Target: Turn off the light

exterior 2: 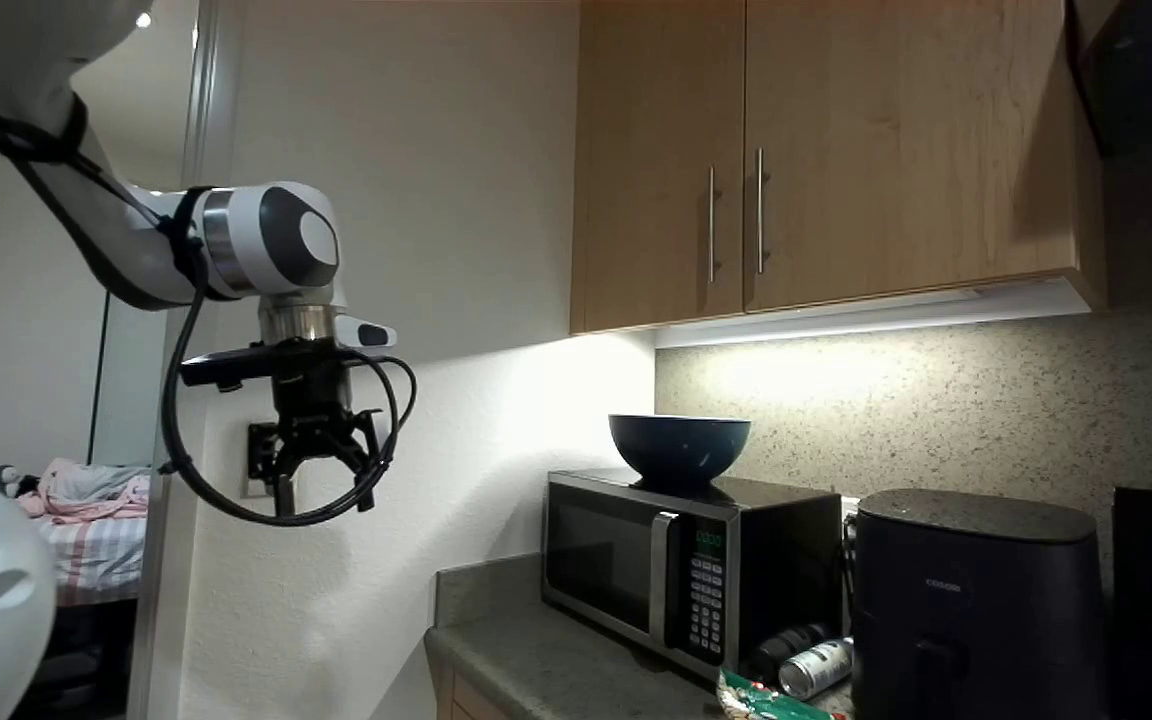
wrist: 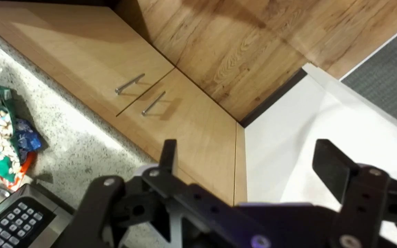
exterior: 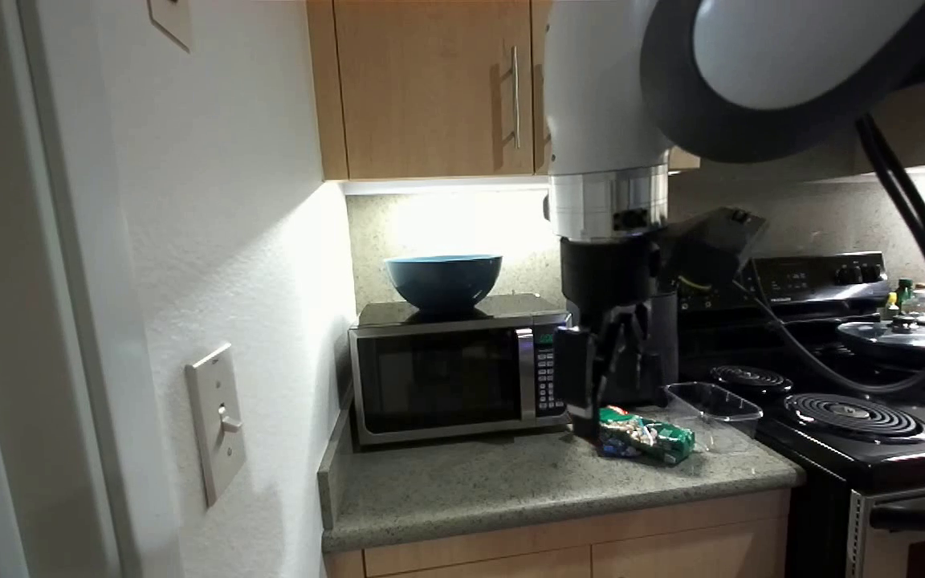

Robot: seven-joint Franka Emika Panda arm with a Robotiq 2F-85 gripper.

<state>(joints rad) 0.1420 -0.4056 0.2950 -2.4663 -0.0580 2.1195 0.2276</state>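
Note:
A light switch [exterior: 230, 423] with a toggle lever sits on a pale plate on the white wall. The lever sticks out from the plate. In an exterior view, part of a plate [exterior 2: 254, 487] shows on the wall behind my gripper. A lit under-cabinet light [exterior: 446, 187] also shows in an exterior view [exterior 2: 876, 318]. My gripper [exterior: 603, 405] points down, in the air, apart from the switch and to its right in that view. It is open and empty in the wrist view [wrist: 246, 148]. The switch does not show in the wrist view.
A microwave [exterior: 438, 381] with a blue bowl [exterior: 445, 281] on top stands on the counter [exterior: 511, 482]. A green snack bag [exterior: 647, 437], a clear plastic container [exterior: 715, 401] and an air fryer [exterior 2: 976, 600] are near it. A stove [exterior: 856, 417] stands beside the counter. Wooden cabinets [exterior 2: 896, 150] hang above.

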